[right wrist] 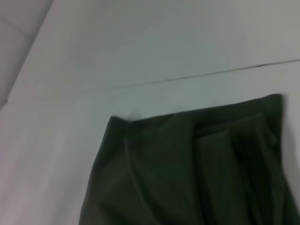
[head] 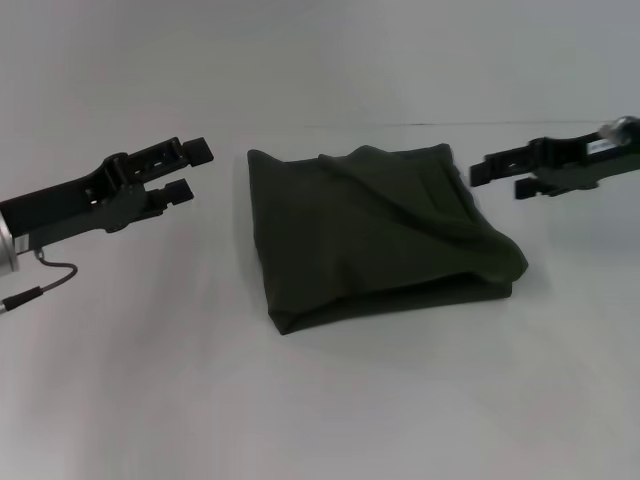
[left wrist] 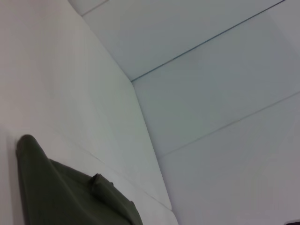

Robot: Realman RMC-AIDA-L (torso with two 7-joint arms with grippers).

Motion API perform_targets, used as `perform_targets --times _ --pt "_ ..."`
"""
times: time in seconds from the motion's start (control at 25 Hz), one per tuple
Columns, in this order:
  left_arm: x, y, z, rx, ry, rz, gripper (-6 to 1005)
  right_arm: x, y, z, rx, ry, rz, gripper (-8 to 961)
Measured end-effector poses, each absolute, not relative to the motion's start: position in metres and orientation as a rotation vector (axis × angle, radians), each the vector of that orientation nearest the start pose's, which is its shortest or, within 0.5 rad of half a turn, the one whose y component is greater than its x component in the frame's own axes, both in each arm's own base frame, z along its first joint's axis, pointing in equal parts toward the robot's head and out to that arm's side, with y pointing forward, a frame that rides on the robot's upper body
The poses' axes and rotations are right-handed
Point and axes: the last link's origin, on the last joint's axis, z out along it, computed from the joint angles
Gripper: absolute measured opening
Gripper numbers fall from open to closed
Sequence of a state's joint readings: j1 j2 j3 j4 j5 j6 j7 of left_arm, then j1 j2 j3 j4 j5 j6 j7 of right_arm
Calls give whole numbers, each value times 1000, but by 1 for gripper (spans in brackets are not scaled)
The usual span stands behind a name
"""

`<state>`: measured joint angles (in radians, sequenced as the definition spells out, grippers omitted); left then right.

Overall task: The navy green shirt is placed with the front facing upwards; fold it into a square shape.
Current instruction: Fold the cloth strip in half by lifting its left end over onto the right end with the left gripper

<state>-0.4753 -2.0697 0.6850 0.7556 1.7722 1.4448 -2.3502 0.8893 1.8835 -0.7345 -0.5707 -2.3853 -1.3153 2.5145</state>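
Observation:
The navy green shirt (head: 370, 232) lies folded into a rough square in the middle of the white table, with no lettering showing. Its far edge also shows in the left wrist view (left wrist: 61, 197) and the right wrist view (right wrist: 197, 173). My left gripper (head: 188, 169) hovers open to the left of the shirt, apart from it, holding nothing. To the right of the shirt's far corner, my right gripper (head: 500, 176) is open too and clear of the cloth.
The white table (head: 320, 400) spreads all around the shirt. A thin seam line (head: 520, 124) runs along the back of the table. A cable (head: 45, 280) hangs from my left arm.

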Motion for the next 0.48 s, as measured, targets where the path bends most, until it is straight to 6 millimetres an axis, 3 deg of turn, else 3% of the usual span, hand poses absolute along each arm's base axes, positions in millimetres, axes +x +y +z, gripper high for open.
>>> perform_targets --times 0.48 --pt "-265 353 45 -2034 -1794 -1187 901 184 454 15 -2419 1317 26 874"
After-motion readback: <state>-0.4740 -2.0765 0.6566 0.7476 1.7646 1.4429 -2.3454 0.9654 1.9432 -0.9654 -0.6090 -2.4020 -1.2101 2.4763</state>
